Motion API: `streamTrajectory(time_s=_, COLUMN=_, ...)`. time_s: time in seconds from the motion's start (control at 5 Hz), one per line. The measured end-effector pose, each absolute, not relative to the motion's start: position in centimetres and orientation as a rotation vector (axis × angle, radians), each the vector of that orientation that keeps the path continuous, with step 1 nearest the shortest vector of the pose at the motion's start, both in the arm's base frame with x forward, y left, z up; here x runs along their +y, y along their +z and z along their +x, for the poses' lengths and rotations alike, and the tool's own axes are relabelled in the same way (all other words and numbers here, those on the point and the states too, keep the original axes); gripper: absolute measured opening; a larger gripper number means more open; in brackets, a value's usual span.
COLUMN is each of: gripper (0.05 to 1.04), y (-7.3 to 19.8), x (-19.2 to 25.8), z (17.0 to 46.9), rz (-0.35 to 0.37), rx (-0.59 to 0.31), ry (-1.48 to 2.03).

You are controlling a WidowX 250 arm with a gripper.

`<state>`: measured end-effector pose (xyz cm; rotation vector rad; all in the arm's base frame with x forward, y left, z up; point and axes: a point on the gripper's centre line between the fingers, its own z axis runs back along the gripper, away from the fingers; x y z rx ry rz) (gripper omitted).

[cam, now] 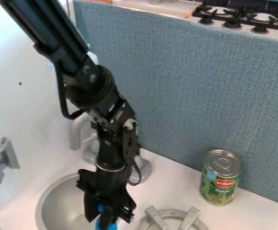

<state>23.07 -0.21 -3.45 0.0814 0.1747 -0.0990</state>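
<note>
Gripper (108, 216) is low, right at the blue thing (112, 227), by the right-hand side of the sink (66, 204) as pictured. Jaw state: can't tell wide from narrow, or whether they have a grip. Dark parts overlap the blue and its lower end runs off the bottom edge.

Progress, my read: approach looks done, jaws are down at the blue thing. Grasp unconfirmed, could be just before closing, mid-hold or just after release. No lift visible, and can't tell if it's resting on anything. So left to settle: whether it's held or set down.

Relative position: blue patches show among the jaw parts and just below them in view, so very close, maybe touching. Contact not clear.

Nearby: faucet (77, 132) behind the sink. Burner (189, 218) on the desk (165, 179), to the right of the jaws. Can (222, 177) upright, farther right and back, well apart from the jaws.
</note>
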Motion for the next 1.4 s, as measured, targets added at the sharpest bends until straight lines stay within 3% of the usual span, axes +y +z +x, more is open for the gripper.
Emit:
streamTrajectory(time_s=0.2, gripper=0.345, y=-3.2, x=-0.6, z=23.1, rz=0.070, rx=0.175, ry=-0.090)
streamTrajectory(time_s=0.6, gripper=0.345, y=2.6, x=-0.3, z=25.4, rz=0.055, rx=0.033, ry=-0.051)
streamTrajectory(time_s=0.8, gripper=0.345, y=4.0, x=0.5, z=27.8, rz=0.070, rx=-0.008, ry=-0.037)
streamTrajectory(time_s=1.0, gripper=0.345, y=1.0, x=1.3, z=29.6, rz=0.060, rx=0.055, ry=-0.040)
streamTrajectory(time_s=1.4, gripper=0.345, y=-2.2, x=0.6, z=32.5, rz=-0.003, rx=0.078, ry=-0.068)
